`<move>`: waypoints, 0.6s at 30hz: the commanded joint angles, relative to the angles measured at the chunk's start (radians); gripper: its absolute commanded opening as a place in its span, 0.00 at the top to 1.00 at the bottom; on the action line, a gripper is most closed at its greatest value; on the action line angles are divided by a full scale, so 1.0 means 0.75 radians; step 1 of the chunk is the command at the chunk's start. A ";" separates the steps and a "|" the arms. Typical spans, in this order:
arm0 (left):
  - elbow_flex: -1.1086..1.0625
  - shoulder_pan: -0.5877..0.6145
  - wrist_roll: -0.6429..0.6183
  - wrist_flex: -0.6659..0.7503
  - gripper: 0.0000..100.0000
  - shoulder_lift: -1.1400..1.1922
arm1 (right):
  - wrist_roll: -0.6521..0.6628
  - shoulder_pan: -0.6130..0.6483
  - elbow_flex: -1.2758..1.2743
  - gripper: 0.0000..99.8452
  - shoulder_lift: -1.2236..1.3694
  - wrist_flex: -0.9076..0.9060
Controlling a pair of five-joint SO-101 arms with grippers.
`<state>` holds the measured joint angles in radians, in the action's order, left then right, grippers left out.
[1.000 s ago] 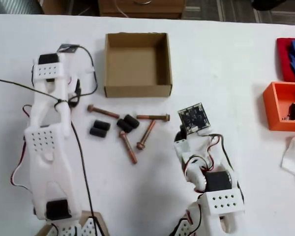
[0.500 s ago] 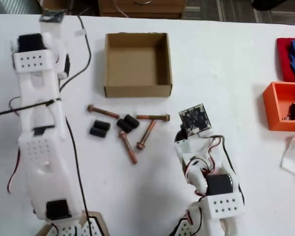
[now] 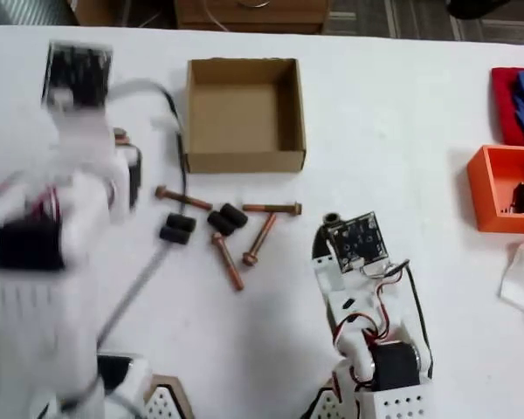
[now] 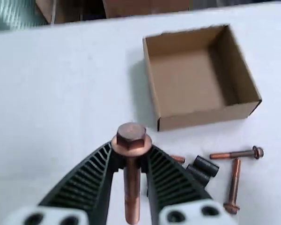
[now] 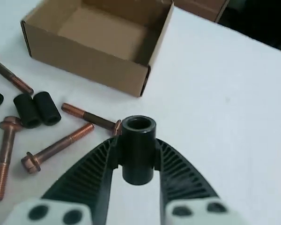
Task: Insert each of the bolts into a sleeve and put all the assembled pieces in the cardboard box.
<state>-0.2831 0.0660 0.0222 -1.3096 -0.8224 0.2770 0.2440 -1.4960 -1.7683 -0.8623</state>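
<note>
While a copper bolt [image 4: 131,192] is clamped between the jaws of the left gripper [image 4: 131,150], hex head at the fingertips, a black sleeve [image 5: 138,164] is pinched by the right gripper [image 5: 136,143], its open end showing. The cardboard box [image 3: 244,161] is seen open toward the far side of the white table [image 3: 402,113]. Loose bolts [image 3: 227,260] and loose sleeves [image 3: 227,218] are scattered just on its near side, between the two arms.
</note>
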 commanded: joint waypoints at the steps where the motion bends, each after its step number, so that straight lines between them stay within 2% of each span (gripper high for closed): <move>1: -0.220 -0.020 -0.010 0.254 0.97 -0.200 | -0.012 0.095 0.000 0.98 -0.028 0.228; 3: -0.292 -0.027 -0.045 0.378 0.97 -0.245 | -0.012 0.167 -0.010 0.98 -0.026 0.390; 7: -0.312 -0.029 -0.305 0.589 0.97 -0.276 | -0.012 0.298 -0.090 0.98 -0.026 0.705; 10: -0.277 -0.065 -0.432 0.696 0.97 -0.276 | -0.012 0.355 -0.119 0.98 -0.028 0.799; 18: -0.206 -0.509 -0.436 0.718 0.97 -0.270 | -0.055 0.357 -0.121 0.98 -0.034 0.764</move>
<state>-0.4979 -0.2041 -0.2969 -0.8048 -1.0081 0.2708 0.5033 -1.5942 -1.7745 -0.2931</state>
